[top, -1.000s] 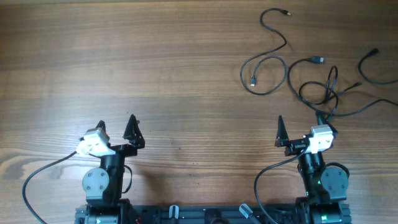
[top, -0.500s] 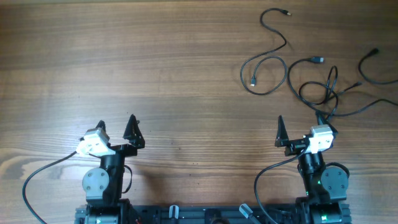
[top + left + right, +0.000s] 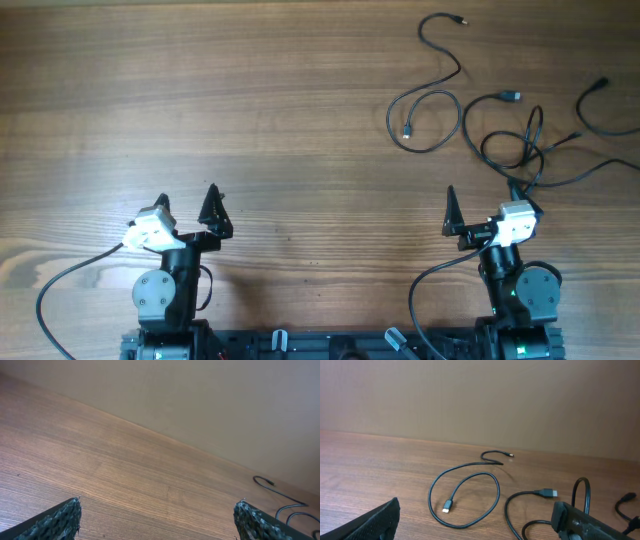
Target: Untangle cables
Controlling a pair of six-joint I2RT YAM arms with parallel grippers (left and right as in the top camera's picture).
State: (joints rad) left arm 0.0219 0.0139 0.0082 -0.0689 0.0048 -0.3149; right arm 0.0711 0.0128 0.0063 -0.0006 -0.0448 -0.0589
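Cables (image 3: 520, 140) lie bunched at the table's (image 3: 250, 100) far right, so the right gripper (image 3: 485, 208), spread wide and empty like the left gripper (image 3: 187, 205), should probably pinch one outer strand.

Light was uneven across the wooden table (image 3: 250, 110), bright overhead, with faint shadows and some glare at the left. Both wrist views looked dimmer and warmer, the near fingertips (image 3: 60, 520) slightly blurred, the far wall (image 3: 480, 400) perhaps hazy.
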